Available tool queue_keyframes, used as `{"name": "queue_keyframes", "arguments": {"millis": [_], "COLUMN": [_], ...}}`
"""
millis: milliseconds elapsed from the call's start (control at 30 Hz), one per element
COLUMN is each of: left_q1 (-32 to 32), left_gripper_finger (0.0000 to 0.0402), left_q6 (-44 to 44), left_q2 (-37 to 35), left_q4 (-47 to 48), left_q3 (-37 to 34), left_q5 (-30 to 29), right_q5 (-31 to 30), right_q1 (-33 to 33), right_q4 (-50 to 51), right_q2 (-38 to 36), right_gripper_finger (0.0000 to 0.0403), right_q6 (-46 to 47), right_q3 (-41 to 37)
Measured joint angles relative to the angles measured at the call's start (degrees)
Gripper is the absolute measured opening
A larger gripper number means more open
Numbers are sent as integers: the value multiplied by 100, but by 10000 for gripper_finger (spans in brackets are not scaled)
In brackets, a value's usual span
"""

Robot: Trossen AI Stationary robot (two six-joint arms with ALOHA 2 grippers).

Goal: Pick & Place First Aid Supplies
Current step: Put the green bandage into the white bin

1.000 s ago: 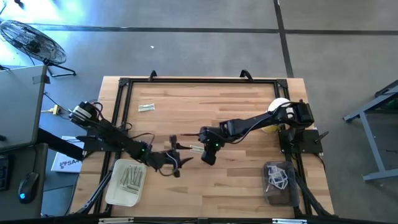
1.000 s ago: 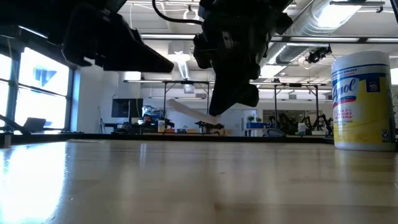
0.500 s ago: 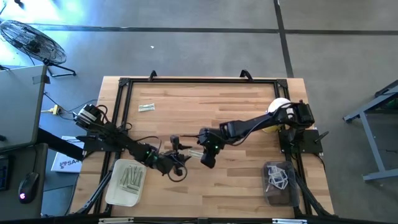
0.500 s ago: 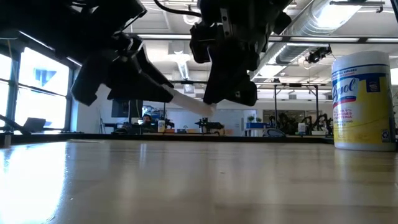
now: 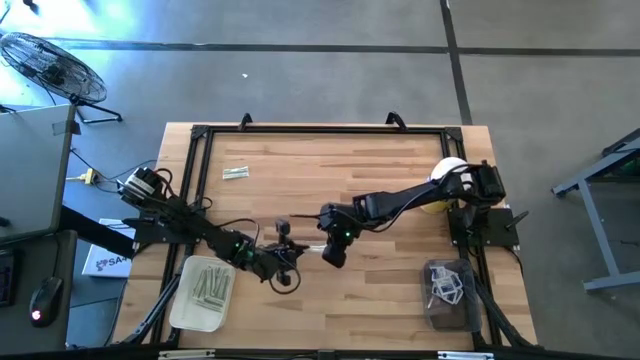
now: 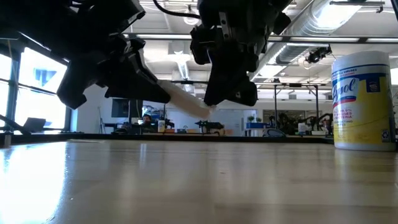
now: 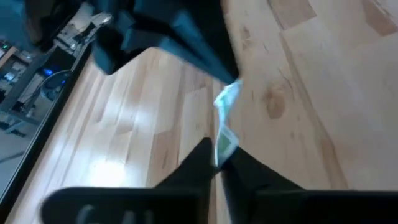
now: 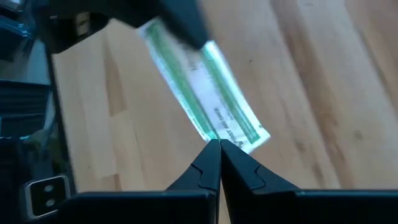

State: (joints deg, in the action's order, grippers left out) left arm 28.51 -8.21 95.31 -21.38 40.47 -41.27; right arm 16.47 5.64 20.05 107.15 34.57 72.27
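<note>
1. The right claw (image 5: 330,248) and left claw (image 5: 287,252) both pinch one green-edged strip (image 8: 205,93), held between them above the tabletop (image 5: 380,300).
2. I'd let one release only once the other grips firm.
3. Behind: open workshop, bright ceiling lights.

- A large, open lab or workshop hall.
- The low view shows exposed silver ductwork (image 6: 348,18) and strip lights under a high ceiling, with benches carrying equipment (image 6: 205,126) far behind.
- The high view shows a bare concrete floor (image 5: 300,70), a floor fan (image 5: 50,65), and a wooden worktop (image 5: 330,160) in a black metal frame.
</note>
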Motion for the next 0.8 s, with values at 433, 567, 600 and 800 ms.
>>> {"name": "queue_keyframes", "arguments": {"millis": [433, 567, 600, 800], "left_q1": [96, 314, 377, 805], "left_gripper_finger": [2, 1, 1, 1], "left_q6": [-55, -6, 46, 1027], "left_q2": [-118, -446, -532, -826], "left_q4": [148, 991, 1357, 5079], "left_q3": [-7, 272, 419, 2123], "left_q5": [54, -79, -133, 297], "right_q5": [-439, -1183, -1412, -2751], "right_q1": [124, 441, 530, 1151], "right_q4": [495, 1069, 1226, 1836], "right_q2": [-485, -1061, -1188, -1643], "right_gripper_finger": [56, 92, 99, 127], "right_q6": [-506, -528, -505, -189], "right_q3": [0, 4, 4, 4]}}
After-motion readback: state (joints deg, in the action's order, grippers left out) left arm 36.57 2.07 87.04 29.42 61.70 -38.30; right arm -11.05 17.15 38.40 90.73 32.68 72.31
